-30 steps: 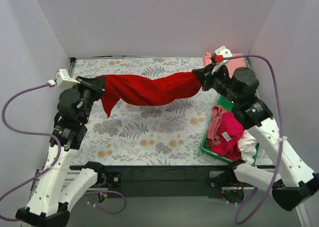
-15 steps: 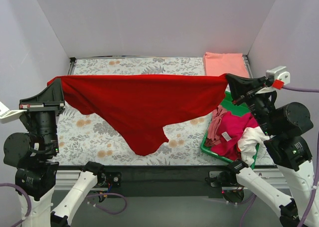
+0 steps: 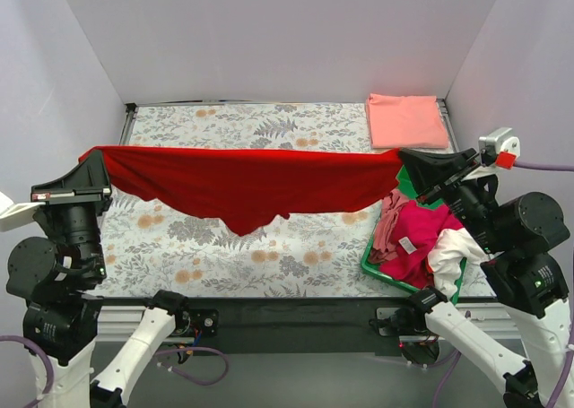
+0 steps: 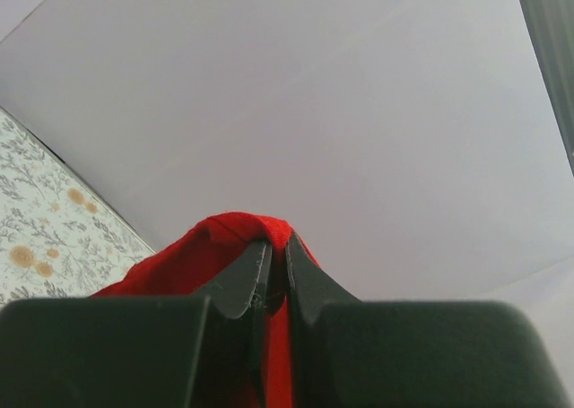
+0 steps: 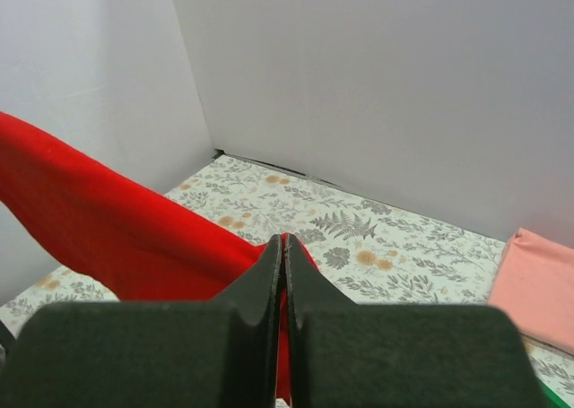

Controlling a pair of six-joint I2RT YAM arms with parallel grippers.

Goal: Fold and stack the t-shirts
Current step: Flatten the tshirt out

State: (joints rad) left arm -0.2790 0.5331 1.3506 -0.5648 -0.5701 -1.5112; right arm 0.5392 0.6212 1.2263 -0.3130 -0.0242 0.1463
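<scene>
The bright red t-shirt [image 3: 242, 182] hangs stretched in the air across the table, held at both ends. My left gripper [image 3: 93, 157] is shut on its left end; the red cloth [image 4: 224, 247] bunches over the gripper [image 4: 278, 245] in the left wrist view. My right gripper [image 3: 404, 157] is shut on its right end; the red shirt [image 5: 108, 229] runs off left of the gripper [image 5: 284, 243] in the right wrist view. A folded salmon-pink t-shirt [image 3: 407, 121] lies at the back right, also in the right wrist view [image 5: 538, 287]. Magenta [image 3: 414, 238], dusty pink [image 3: 389, 218] and white [image 3: 448, 251] shirts lie in the bin.
The green plastic bin [image 3: 408, 188] stands at the right front of the floral table cover [image 3: 269, 247]. Pale walls close in the back and both sides.
The red shirt has been pulled tighter since half a second ago. Its hanging lower part has risen and hangs shorter. Both grippers have shifted slightly, and stay raised and far apart.
</scene>
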